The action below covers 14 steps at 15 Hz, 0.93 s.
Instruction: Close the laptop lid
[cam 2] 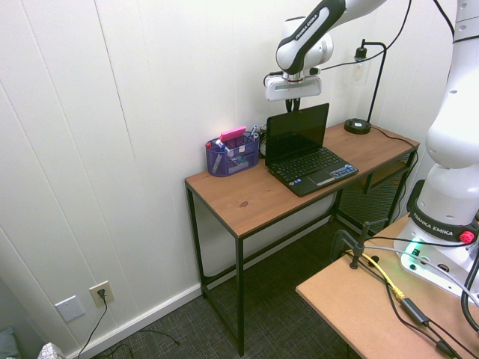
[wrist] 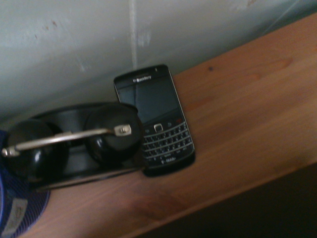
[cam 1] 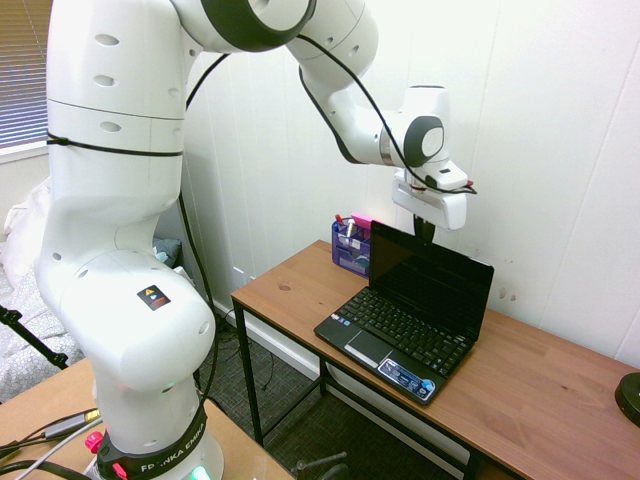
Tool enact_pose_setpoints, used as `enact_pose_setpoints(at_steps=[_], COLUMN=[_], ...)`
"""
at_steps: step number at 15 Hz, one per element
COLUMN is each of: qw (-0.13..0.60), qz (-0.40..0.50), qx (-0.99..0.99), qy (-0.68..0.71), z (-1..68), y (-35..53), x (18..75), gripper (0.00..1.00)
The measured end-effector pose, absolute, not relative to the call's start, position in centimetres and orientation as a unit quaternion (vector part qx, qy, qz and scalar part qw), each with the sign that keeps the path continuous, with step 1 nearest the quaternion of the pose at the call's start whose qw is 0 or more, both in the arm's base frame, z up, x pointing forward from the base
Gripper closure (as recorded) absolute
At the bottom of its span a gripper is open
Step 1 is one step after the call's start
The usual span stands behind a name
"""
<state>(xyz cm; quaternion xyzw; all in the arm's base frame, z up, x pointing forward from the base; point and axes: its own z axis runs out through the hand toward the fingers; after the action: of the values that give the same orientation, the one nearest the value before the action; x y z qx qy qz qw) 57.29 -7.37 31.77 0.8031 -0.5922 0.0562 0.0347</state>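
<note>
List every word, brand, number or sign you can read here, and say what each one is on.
"FRANKA EMIKA": the robot's forearm
"FRANKA EMIKA": the dark band at the robot's base
"BlackBerry": the phone, above its screen
"T-Mobile": the same phone, below its keys
Too small or blurred to read: the laptop's stickers, the warning label on the arm, the label on the blue organizer.

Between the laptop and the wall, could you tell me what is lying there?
The wrist view shows a phone on the desk.
</note>
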Motion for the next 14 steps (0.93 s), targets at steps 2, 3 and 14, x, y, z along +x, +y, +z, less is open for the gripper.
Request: enact_pose_setpoints(at_steps=[2,3,14], qw=[0.035,0.036,0.037], qz=[0.049,0.044,-0.020], qx=[0.800,0.800,0.773], qy=[-0.596,-0.598,-0.633], z=[31.2,30.5,18.9], y=[-6.9,-6.8,-5.6], x=[55.3,54.2,44.8], gripper=[1.00,1.00,1.00])
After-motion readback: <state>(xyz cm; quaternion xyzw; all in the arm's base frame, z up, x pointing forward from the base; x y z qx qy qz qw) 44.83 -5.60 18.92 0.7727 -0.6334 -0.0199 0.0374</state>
